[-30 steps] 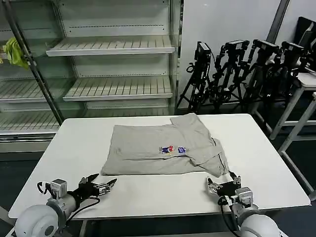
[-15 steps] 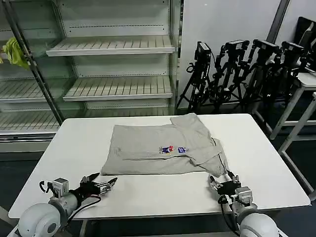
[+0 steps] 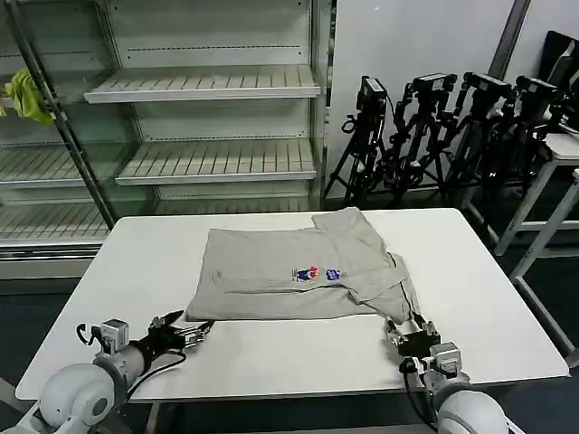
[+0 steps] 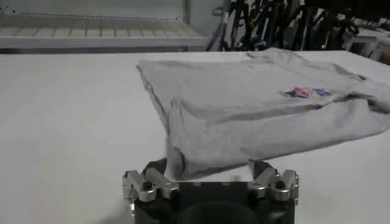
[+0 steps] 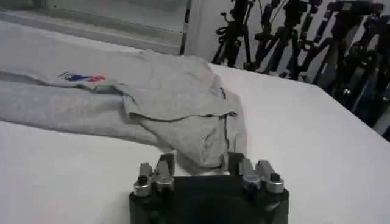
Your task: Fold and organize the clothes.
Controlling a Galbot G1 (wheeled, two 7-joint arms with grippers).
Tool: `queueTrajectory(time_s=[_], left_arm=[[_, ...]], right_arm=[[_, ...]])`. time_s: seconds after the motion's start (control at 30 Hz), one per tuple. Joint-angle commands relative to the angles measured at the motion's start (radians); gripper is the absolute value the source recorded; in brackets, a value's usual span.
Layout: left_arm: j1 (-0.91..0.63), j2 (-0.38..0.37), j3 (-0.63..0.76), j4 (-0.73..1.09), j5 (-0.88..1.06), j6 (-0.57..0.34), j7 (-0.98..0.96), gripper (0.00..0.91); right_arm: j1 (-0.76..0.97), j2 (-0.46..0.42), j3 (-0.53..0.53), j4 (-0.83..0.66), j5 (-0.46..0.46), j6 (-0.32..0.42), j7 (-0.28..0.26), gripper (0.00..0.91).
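Lying folded lengthwise across table [image 3: 136, 262], shirt [image 3: 289, 271], collar rightward, left claw [image 3: 192, 332] and right claw [image 3: 403, 328] wide.

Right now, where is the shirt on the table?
In the head view the grey shirt lies mid-table, its near corners just ahead of the left gripper and right gripper.

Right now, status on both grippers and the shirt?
Both grippers open: left gripper at grey shirt's near-left corner, right gripper at near-right. Shirt partly folded on white table. Nothing obstructing.
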Motion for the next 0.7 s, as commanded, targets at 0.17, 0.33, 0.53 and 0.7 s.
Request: queueTrajectory(time_s=[0.17,0.33,0.53,0.7], left_arm=[[-0.032,-0.006,0.029,0.020,0.013,-0.006,0.006,0.131],[-0.025,-0.007,0.025,0.017,0.019,-0.008,0.008,0.101],[-0.008,-0.006,0.018,0.014,0.035,-0.017,0.017,0.060],[0.002,-0.007,0.015,0.010,0.054,-0.025,0.026,0.060]], right_arm=[[-0.002,0.006,-0.002,-0.008,-0.006,0.005,-0.008,0.000],[-0.002,0.008,-0.005,-0.010,-0.012,0.016,-0.014,0.000],[-0.009,0.009,-0.005,-0.012,-0.022,0.035,-0.020,0.000],[-0.012,0.007,-0.004,-0.006,-0.028,0.041,-0.023,0.000]])
